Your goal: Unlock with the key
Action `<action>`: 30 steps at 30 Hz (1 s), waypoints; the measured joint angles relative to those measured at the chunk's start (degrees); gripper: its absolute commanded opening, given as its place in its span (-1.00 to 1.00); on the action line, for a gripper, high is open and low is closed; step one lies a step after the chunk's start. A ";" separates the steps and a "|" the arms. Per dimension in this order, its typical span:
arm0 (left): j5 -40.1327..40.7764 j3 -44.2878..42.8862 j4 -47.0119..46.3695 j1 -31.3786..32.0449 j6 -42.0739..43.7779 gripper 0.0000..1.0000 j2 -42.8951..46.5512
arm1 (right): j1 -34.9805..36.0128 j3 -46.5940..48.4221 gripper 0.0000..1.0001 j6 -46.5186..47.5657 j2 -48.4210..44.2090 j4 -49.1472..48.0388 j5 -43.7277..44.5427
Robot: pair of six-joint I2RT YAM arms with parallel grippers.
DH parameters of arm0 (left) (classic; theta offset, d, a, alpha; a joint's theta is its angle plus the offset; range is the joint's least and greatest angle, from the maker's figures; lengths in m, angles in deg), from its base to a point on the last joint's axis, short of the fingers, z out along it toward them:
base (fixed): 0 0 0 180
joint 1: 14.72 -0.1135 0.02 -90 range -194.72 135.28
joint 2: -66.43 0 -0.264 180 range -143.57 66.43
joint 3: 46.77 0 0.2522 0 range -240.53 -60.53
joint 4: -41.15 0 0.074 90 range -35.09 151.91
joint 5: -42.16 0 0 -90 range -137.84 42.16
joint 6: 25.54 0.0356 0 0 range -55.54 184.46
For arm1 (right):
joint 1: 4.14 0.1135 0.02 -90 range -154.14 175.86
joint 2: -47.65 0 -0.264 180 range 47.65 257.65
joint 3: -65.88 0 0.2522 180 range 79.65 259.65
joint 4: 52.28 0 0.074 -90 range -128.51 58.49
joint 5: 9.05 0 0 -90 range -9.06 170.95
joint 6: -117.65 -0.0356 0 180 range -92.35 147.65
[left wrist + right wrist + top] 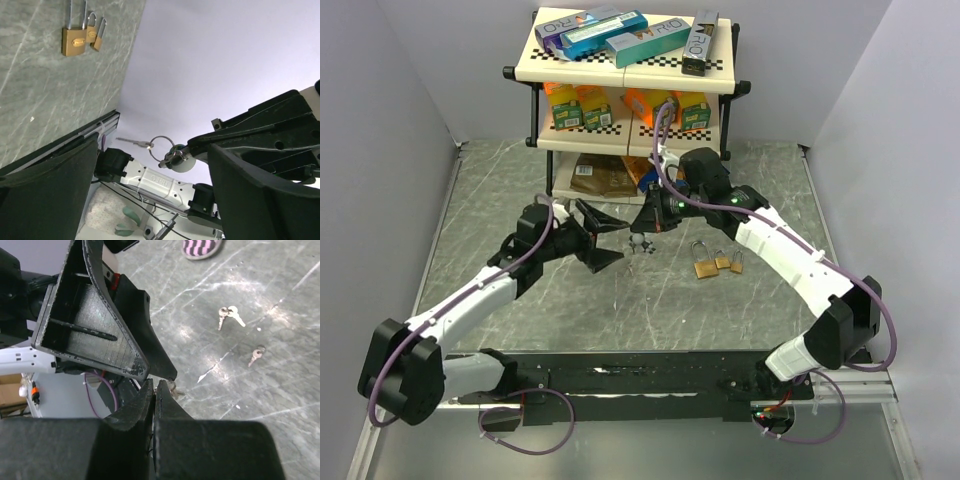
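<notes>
The right gripper hangs above the middle of the table with its fingers pressed tight together, pinching a key ring. In the left wrist view the ring dangles from the fingertips in the air, with 1 key sticking out sideways from it toward the left; how many keys are on the ring I cannot tell. The left gripper faces it from the left, released, its 2 fingers spread wide and holding nothing. The ring sits close to the gap between those open fingers, and I cannot tell whether anything touches. In the right wrist view the ribbed pad of 1 left finger fills the upper left, just beyond the closed right fingertips. 3 brass padlocks lie on the table to the right of both grippers, under the right forearm: 1 large padlock and 2 small padlocks just beside it in a row, all with shackles pointing toward the shelf. None of them is touched by either gripper, and the ring is well apart from them. The right wrist view also shows loose keys on a grey marbled surface: a pair lying together and a single one near it. The shelf stands at the far edge, with boxes on top and orange packs on its middle level.
</notes>
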State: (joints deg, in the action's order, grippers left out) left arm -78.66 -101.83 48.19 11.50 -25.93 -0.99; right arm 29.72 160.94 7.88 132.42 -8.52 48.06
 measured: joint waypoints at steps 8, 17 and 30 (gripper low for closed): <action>0.07 1.84 -12.66 1.77 -1.79 0.68 -2.05 | -0.11 -0.28 -1.00 -2.89 -0.98 0.15 2.25; 1.44 3.50 -22.27 2.01 10.86 0.93 1.46 | -1.70 1.20 -1.00 -10.40 -1.31 0.52 1.14; -1.75 5.97 -28.02 2.43 30.45 0.90 6.36 | -3.65 5.49 -1.00 -18.82 -2.75 -0.74 -4.94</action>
State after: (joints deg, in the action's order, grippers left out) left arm -80.41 -95.86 20.17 13.92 4.51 5.37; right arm 26.07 166.43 -10.94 129.67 -9.26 43.12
